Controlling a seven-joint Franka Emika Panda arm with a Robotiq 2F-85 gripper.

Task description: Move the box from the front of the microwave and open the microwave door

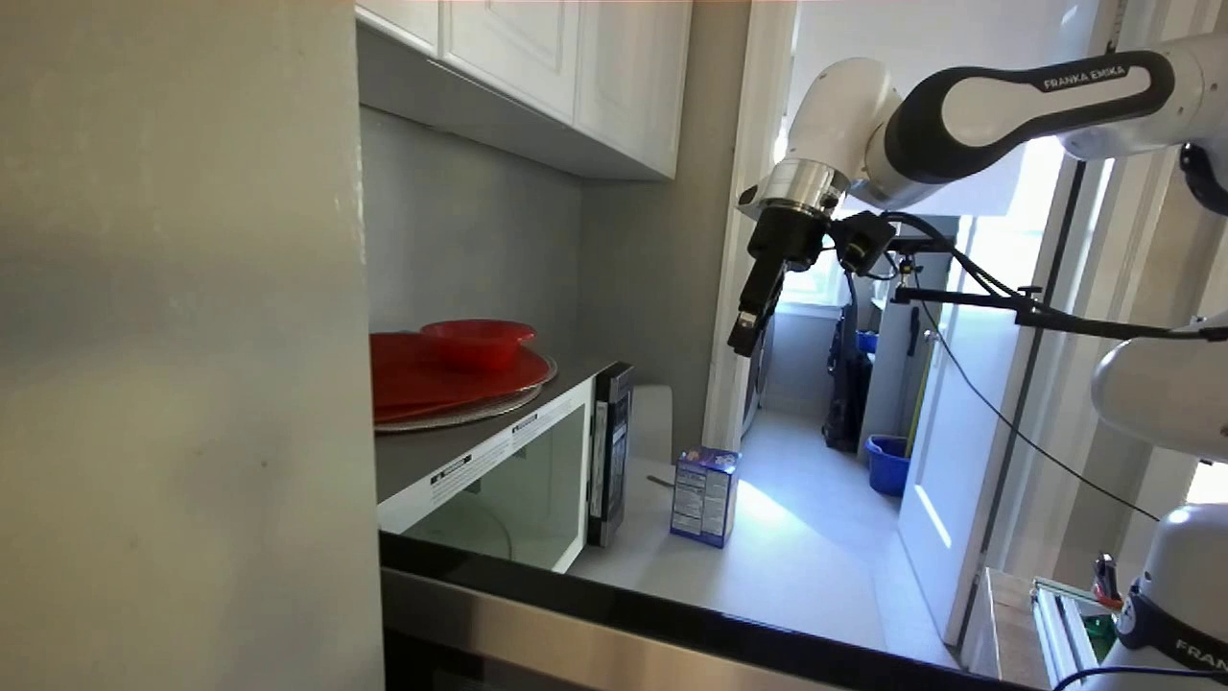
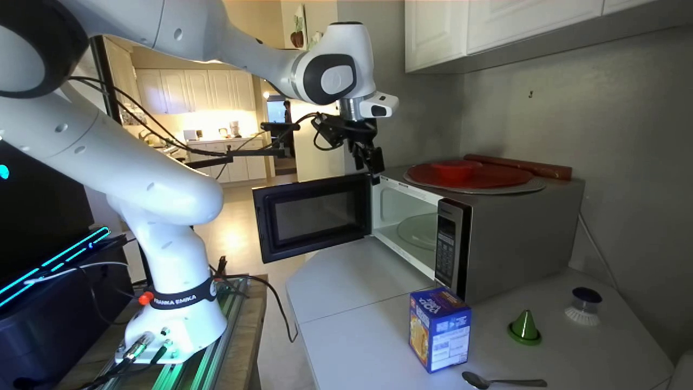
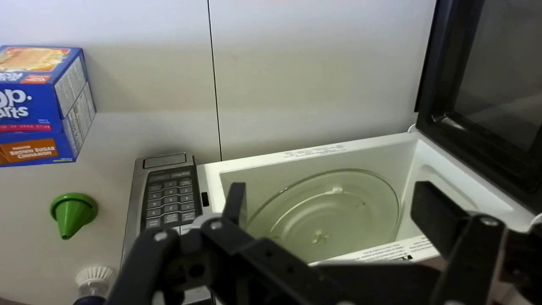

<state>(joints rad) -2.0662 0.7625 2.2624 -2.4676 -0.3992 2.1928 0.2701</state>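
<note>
The box [image 2: 441, 330], blue with printed faces, stands upright on the counter in front of the microwave's control panel side. It also shows in an exterior view [image 1: 703, 499] and in the wrist view [image 3: 34, 106]. The silver-grey microwave [image 2: 520, 238] has its white cavity and glass turntable exposed. The microwave door [image 2: 314, 214] stands wide open, swung away from the control panel; it also shows in the wrist view [image 3: 499, 84] and close up in an exterior view [image 1: 672, 643]. My gripper [image 3: 332, 201] is open and empty, raised above the microwave opening; it also shows in both exterior views [image 1: 743, 331] [image 2: 373, 168].
A red bowl [image 2: 457, 170] and red plate lie on the microwave top, with a red roll behind. A green cone [image 2: 524, 327], a brush [image 2: 583, 306] and a spoon [image 2: 503, 381] lie on the counter [image 2: 368, 336]. White cabinets [image 2: 503, 27] hang above.
</note>
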